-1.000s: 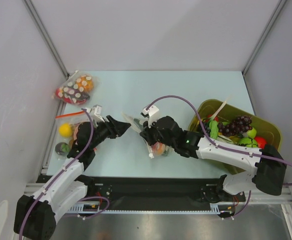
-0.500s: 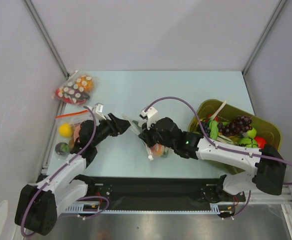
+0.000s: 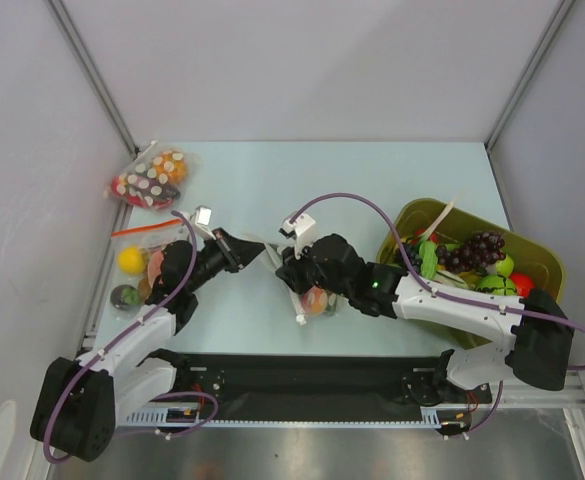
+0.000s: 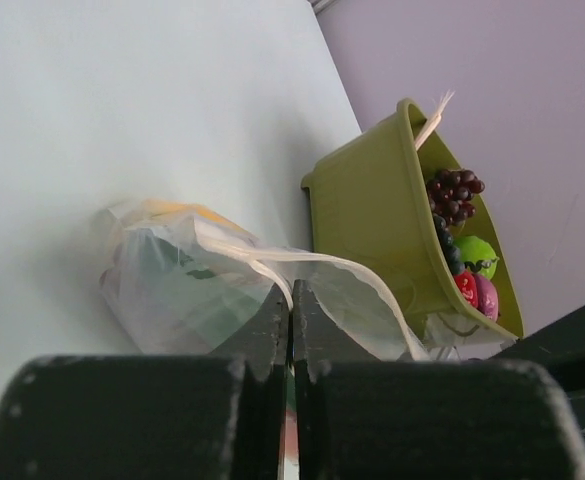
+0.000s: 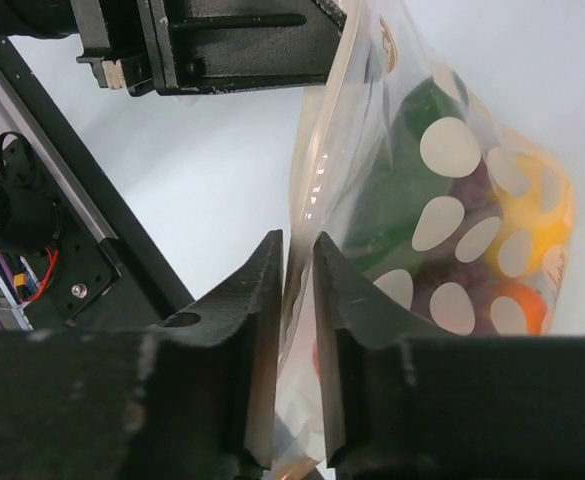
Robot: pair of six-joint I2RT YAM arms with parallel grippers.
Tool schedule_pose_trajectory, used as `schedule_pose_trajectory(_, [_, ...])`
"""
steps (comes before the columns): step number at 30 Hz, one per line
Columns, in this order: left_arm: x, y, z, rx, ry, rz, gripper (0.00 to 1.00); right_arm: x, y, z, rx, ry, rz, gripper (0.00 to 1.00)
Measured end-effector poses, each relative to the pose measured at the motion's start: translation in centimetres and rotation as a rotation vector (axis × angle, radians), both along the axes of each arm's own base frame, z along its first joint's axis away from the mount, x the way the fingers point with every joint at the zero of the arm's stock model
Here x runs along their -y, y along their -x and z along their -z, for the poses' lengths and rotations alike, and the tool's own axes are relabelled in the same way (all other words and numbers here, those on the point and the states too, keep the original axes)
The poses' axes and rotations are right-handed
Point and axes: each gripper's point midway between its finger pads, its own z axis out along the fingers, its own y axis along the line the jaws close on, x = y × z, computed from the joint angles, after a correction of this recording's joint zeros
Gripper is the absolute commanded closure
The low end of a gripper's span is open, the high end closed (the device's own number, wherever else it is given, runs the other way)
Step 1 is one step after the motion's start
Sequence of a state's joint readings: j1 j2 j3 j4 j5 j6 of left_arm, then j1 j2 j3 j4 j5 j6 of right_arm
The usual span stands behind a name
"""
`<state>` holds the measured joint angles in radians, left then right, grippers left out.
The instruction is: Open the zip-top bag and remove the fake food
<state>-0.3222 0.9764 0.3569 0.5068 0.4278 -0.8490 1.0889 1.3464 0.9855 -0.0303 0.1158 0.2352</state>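
My left jaws are pressed together on one lip of the clear soft-plastic zip-top bag with white polka dots (image 5: 450, 147). My right jaws stand a narrow slit apart around the opposite lip, not visibly clamping it. I'd close the right firmly, then draw the two apart slowly and level so the seal peels instead of slipping. The bag sits mid-way along the pale bench (image 3: 392, 180) between the arms, with the small plastic fake food (image 5: 532, 212) inside.
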Motion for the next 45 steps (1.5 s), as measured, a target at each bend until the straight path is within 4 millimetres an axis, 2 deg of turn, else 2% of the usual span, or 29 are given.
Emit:
schedule_pose_trajectory(4, [0.2, 0.3, -0.1, 0.004, 0.002, 0.015, 1.00, 0.0, -0.4, -0.2, -0.003, -0.014, -0.004, 0.66])
schedule_pose_trajectory(5, [0.2, 0.4, -0.2, 0.007, 0.004, 0.022, 1.00, 0.0, -0.5, -0.3, -0.002, -0.018, -0.005, 0.61])
schedule_pose_trajectory(9, [0.4, 0.8, -0.8, 0.025, 0.010, 0.040, 1.00, 0.0, -1.1, -0.6, -0.001, -0.035, -0.003, 0.61])
schedule_pose_trajectory(10, [0.4, 0.9, -0.9, 0.029, 0.011, 0.044, 1.00, 0.0, -1.2, -0.6, -0.001, -0.037, -0.002, 0.63])
schedule_pose_trajectory(13, [0.5, 1.3, -1.1, 0.036, 0.007, 0.056, 1.00, -0.3, -1.6, -0.4, 0.000, -0.039, -0.002, 0.78])
schedule_pose_trajectory(14, [0.5, 1.4, -1.0, 0.034, 0.004, 0.059, 1.00, -0.3, -1.7, -0.2, -0.003, -0.034, -0.002, 0.92])
schedule_pose_trajectory(15, [0.5, 1.4, -0.9, 0.033, -0.003, 0.063, 1.00, -0.3, -1.9, 0.0, -0.004, -0.026, -0.002, 0.98])
schedule_pose_trajectory(18, [0.5, 1.4, -1.1, 0.025, -0.055, 0.081, 1.00, -0.4, -2.2, 0.4, -0.020, -0.014, 0.000, 1.00])
schedule_pose_trajectory(21, [0.6, 1.2, -2.6, 0.046, -0.121, 0.112, 1.00, -0.2, -3.1, -0.9, -0.010, -0.010, 0.018, 1.00])
schedule_pose_trajectory(25, [0.9, 1.0, -6.3, 0.123, -0.214, 0.180, 0.99, 0.6, -4.7, -4.0, 0.039, -0.040, 0.064, 1.00])
schedule_pose_trajectory(28, [1.2, 1.1, -8.5, 0.164, -0.274, 0.246, 1.00, 2.8, -6.2, -5.6, 0.060, -0.059, 0.129, 1.00])
schedule_pose_trajectory(31, [1.8, 1.5, -9.3, 0.172, -0.325, 0.348, 1.00, 5.4, -7.8, -6.7, 0.072, -0.073, 0.206, 1.00])
schedule_pose_trajectory(33, [2.1, 1.6, -9.1, 0.160, -0.350, 0.406, 1.00, 6.9, -8.5, -6.6, 0.068, -0.073, 0.246, 1.00])
schedule_pose_trajectory(36, [2.4, 1.9, -7.4, 0.107, -0.373, 0.479, 1.00, 8.8, -9.3, -4.8, 0.031, -0.055, 0.300, 1.00])
schedule_pose_trajectory(40, [2.5, 2.3, -5.4, 0.043, -0.387, 0.523, 1.00, 9.4, -8.7, -1.7, -0.037, -0.019, 0.304, 1.00])
schedule_pose_trajectory(43, [2.5, 2.4, -5.0, 0.041, -0.391, 0.529, 1.00, 9.4, -8.4, -0.9, -0.063, -0.008, 0.305, 1.00])
schedule_pose_trajectory(45, [2.6, 2.5, -4.7, 0.041, -0.389, 0.535, 1.00, 9.5, -8.4, -0.7, -0.067, -0.002, 0.307, 0.95])
